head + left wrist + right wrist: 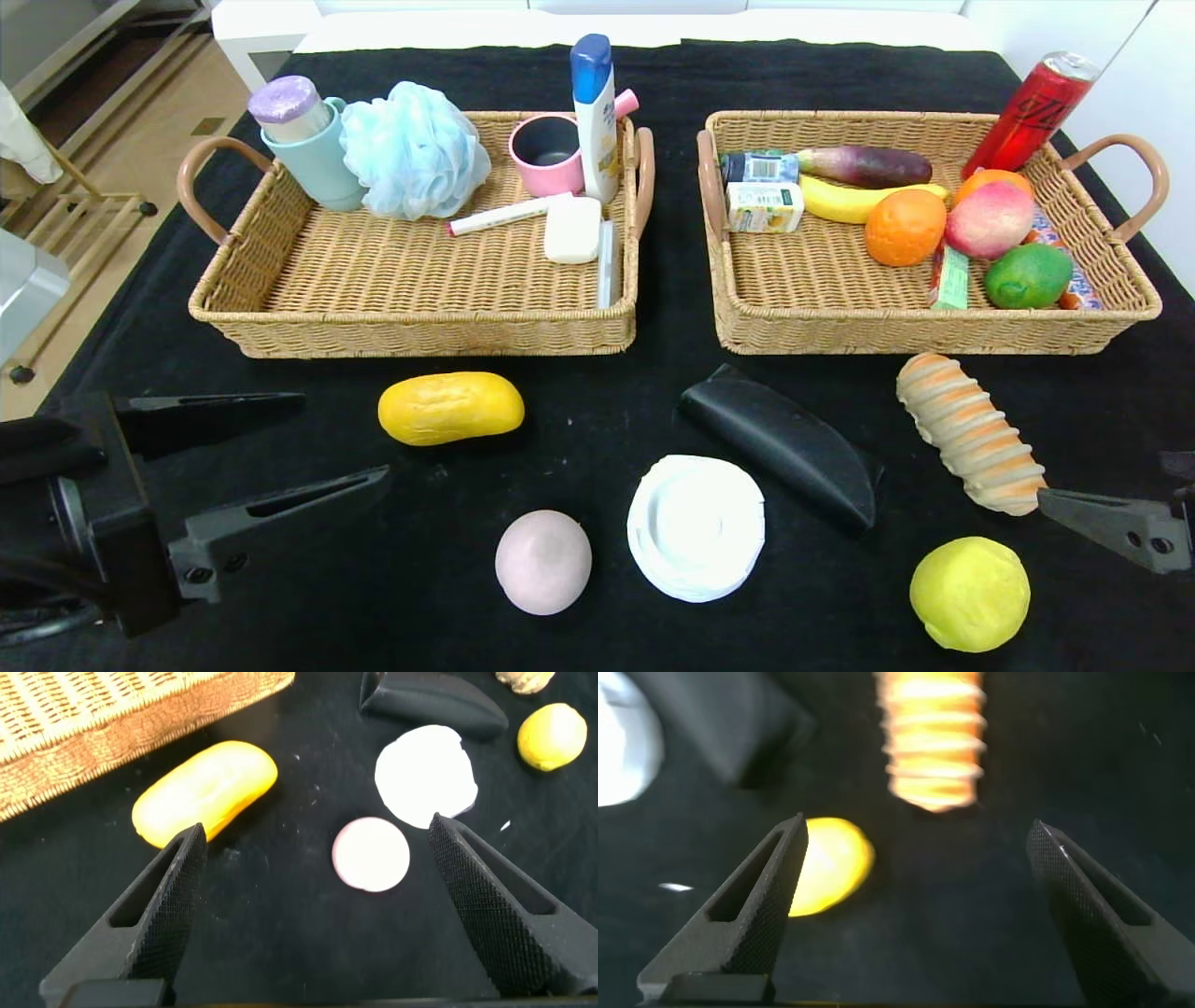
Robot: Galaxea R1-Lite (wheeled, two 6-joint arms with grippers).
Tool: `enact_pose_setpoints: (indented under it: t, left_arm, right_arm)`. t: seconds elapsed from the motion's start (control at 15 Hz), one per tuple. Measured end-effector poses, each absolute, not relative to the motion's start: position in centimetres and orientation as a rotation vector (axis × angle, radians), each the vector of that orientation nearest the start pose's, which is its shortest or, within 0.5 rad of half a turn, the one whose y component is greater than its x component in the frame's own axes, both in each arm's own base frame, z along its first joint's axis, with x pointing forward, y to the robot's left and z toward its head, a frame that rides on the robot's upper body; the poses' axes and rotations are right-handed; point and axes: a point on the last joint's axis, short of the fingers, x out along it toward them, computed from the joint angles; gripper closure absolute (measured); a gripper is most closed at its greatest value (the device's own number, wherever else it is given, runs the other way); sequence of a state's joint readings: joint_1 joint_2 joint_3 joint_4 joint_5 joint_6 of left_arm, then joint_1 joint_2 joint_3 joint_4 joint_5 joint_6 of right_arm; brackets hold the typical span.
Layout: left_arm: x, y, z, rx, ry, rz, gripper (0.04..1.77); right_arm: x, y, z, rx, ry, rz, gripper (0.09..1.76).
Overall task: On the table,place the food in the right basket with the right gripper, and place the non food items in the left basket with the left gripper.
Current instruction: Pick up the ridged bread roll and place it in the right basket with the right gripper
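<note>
Near the table's right front corner: striped twisted roll and lemon-like ball, right gripper hovering just beside with jaws spread wide. Likely soft, light, squashy; best pinched gently across the roll's middle. Left gripper parked front left, jaws spread.

The table carries two baskets, four foods, tub, pouch.

Pouch lies between tub and roll.
</note>
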State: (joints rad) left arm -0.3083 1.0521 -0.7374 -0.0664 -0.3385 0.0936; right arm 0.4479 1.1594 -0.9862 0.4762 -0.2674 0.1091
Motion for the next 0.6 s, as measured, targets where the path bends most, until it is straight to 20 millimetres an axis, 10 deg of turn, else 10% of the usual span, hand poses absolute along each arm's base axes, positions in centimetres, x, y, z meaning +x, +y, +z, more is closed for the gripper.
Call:
enact_pose_setpoints:
  t: [0.6]
  left_arm:
    - [12.9,-4.9,25.2,0.099,0.223,-0.657,0.09]
  right_arm:
    - [21.5,7.4,25.8,-0.117,0.701,0.053,0.14]
